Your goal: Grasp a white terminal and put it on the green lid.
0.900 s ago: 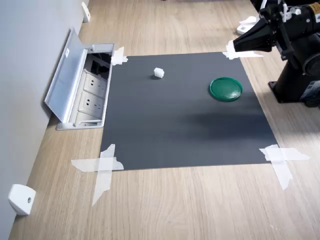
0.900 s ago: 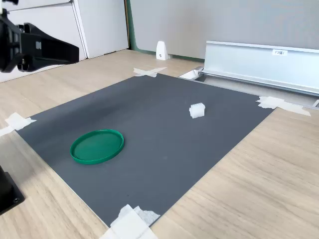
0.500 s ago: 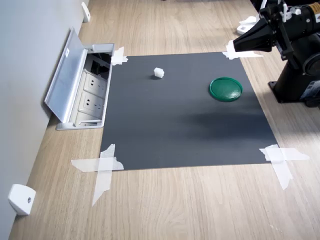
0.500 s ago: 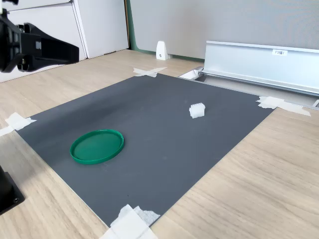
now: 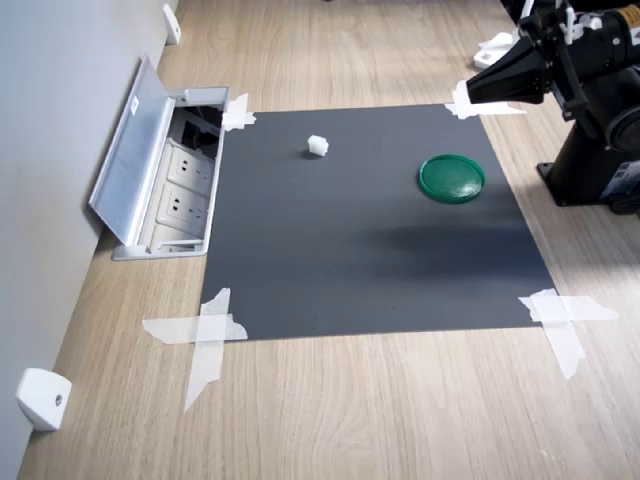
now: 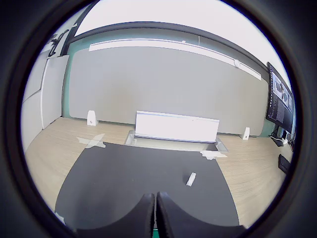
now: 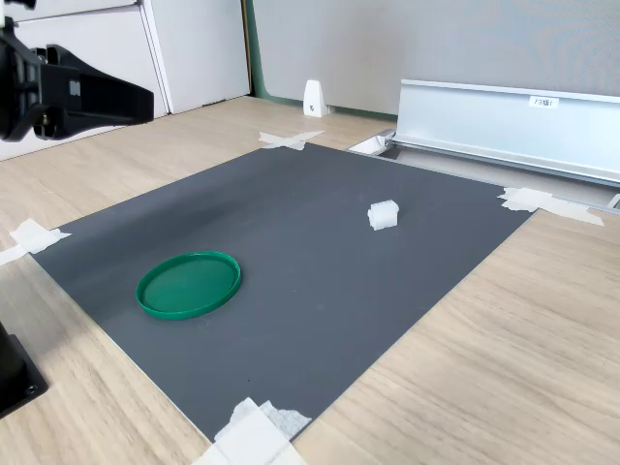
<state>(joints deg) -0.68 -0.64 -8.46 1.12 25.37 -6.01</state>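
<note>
- While the arm hangs over the first exterior view's upper right corner, its hand (image 5: pixel 478 90) tapers to a dark point above the taped corner of the black mat (image 5: pixel 370 220), with nothing between its tips. The green lid (image 5: pixel 452 178) lies flat on the mat just below and slightly left of the hand in the first exterior view. The white terminal (image 5: pixel 318 146) sits on the mat well apart from the hand, toward the first exterior view's left, and apart from the lid. Beyond the terminal, at the mat's far edge from the hand, an open socket box (image 5: pixel 165 180) is set into the wooden table (image 5: pixel 380 400). White tape strips (image 5: pixel 205 330) hold the mat's corners, and a small white wedge block (image 5: pixel 42 398) stands by the wall.
- Seen from the wrist view, the two fingers (image 6: pixel 147 218) are pressed together with no gap showing and hold nothing. The terminal (image 6: pixel 191 179) lies on the mat ahead of the hand and off to one side; the socket box's raised cover (image 6: pixel 176 128) stands farther ahead, against the grey wall.
- Turning to the second exterior view, the hand (image 7: pixel 145 100) reaches in from the second exterior view's left edge, raised above the table. The lid (image 7: pixel 189 284) rests on the mat below it, and the terminal (image 7: pixel 384 215) sits well apart from both, toward the second exterior view's right, near the socket box cover (image 7: pixel 504 126).
</note>
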